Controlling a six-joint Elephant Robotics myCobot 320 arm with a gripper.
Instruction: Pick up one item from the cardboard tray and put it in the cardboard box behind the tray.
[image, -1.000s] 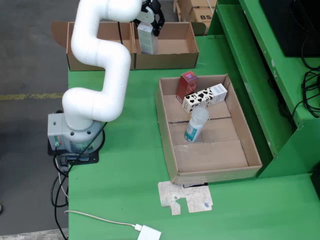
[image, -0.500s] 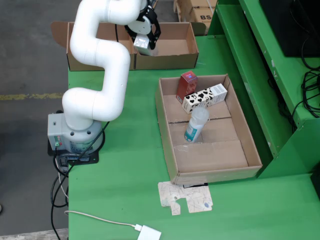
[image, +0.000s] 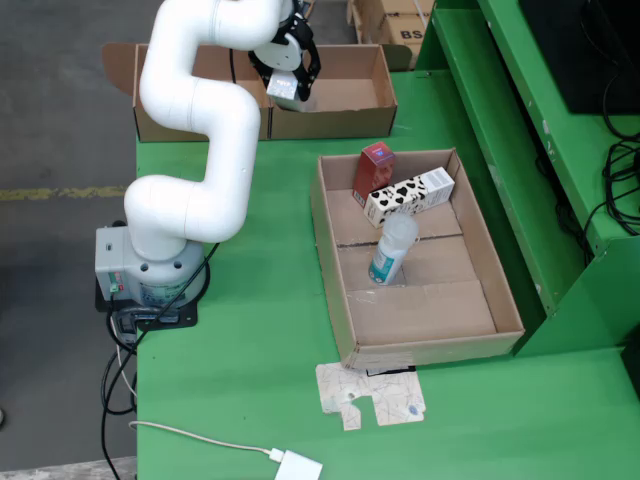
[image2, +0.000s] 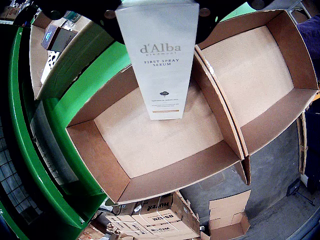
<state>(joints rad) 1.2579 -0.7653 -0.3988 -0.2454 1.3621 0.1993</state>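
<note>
The tool (image: 285, 72) has tipped and lowered since a second ago, clamped on the serum carton (image2: 159, 60). The carton now hangs over the open cardboard box (image2: 150, 145), clear of its floor, so release looks close.

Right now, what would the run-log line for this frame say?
phase: carry to drop | gripper: shut on d'Alba serum carton | position: above cardboard box | tray: red carton, cow-print carton, bottle remain

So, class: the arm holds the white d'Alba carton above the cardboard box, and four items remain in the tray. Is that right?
Not quite. The fixed view shows three items left in the tray: the red carton, the cow-print carton and the bottle. The d'Alba carton does hang over the cardboard box.
</note>
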